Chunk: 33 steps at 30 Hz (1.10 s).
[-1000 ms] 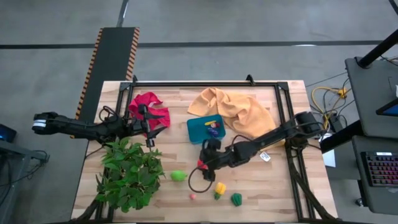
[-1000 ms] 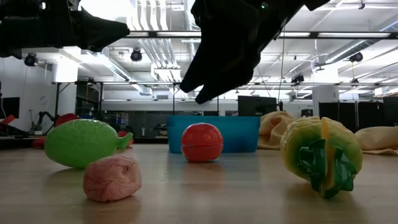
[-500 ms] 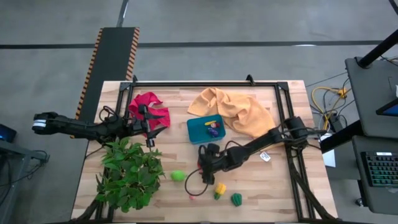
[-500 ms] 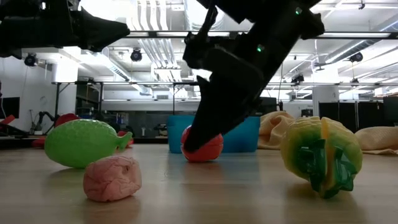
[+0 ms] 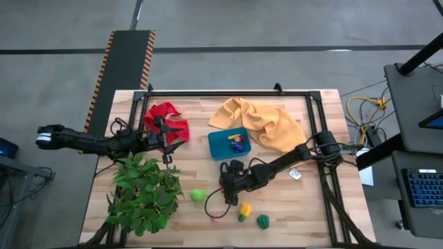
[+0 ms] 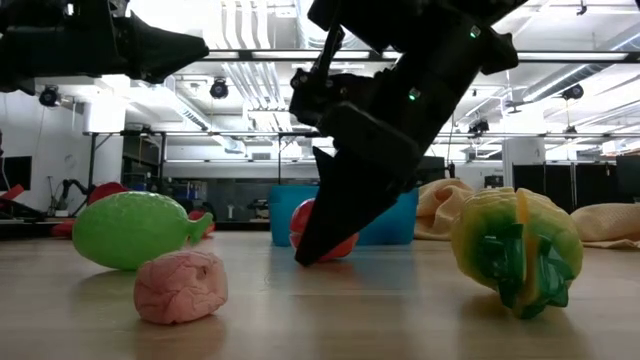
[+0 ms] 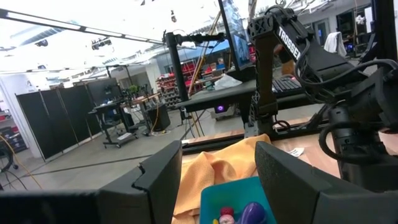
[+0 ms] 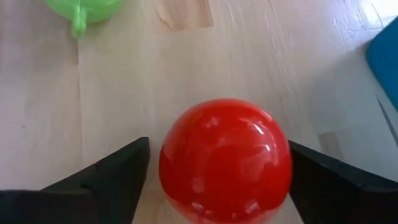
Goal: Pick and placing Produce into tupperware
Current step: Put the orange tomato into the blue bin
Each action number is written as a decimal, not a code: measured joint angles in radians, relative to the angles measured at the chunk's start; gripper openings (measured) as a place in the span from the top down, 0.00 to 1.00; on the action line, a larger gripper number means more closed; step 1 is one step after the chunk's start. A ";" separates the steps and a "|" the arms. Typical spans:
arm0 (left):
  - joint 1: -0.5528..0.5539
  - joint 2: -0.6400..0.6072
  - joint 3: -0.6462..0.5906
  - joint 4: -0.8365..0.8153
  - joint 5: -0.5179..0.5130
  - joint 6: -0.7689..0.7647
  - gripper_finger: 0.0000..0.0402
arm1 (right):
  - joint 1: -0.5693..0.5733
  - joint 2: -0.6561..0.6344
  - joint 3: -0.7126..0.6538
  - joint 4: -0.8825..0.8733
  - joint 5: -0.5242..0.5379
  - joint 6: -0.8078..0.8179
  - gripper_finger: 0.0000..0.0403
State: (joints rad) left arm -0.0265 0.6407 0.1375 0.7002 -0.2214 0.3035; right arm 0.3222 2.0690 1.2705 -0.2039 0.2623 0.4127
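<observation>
- I'm looking down on the slatted wooden table [image 5: 304,207], where the leafy plant [image 5: 142,194] is sprawling at the left front, bushy and matte.
- The crumpled mustard cloth [image 5: 259,121] is lying at the back, touching the teal tupperware [image 5: 220,147] (smooth plastic, rounded corners, a few pieces already inside).
- I'm holding the right gripper [image 8: 211,180] low at the table, fingers spread and straddling the glossy red ball [image 8: 225,158], not yet clamped; a second ago it was hanging above.
- The left gripper [image 7: 217,180] is waiting open by the red cloth [image 5: 165,119].
- The light green fruit [image 5: 199,196], ribbed yellow pepper [image 5: 245,209], dark green piece [image 5: 263,221] and lumpy pink piece [image 6: 180,285] are lying near the front edge.
</observation>
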 joint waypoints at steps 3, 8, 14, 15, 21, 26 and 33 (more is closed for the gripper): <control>0.000 0.000 0.000 0.000 0.000 0.000 0.53 | 0.000 0.009 0.008 0.002 0.000 -0.004 0.26; 0.000 0.000 0.000 0.000 0.000 0.000 0.53 | 0.000 0.014 0.017 0.000 -0.001 -0.012 0.37; 0.000 0.000 0.000 0.000 0.000 0.000 0.53 | 0.000 0.014 0.022 -0.007 -0.001 -0.013 0.37; 0.000 0.000 0.000 0.000 0.000 0.000 0.53 | 0.000 0.014 0.027 -0.017 -0.001 -0.013 0.35; 0.000 0.000 0.000 0.000 0.000 0.000 0.53 | -0.002 0.007 0.090 -0.155 0.013 -0.013 0.37; 0.000 0.000 0.000 0.000 0.000 0.000 0.53 | -0.003 -0.022 0.143 -0.249 0.080 -0.020 0.40; 0.000 0.000 0.000 0.000 0.000 0.000 0.53 | -0.027 -0.098 0.181 -0.358 0.242 -0.036 0.36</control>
State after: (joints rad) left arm -0.0265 0.6407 0.1375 0.7006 -0.2218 0.3031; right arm 0.2952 1.9711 1.4517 -0.5621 0.5038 0.3767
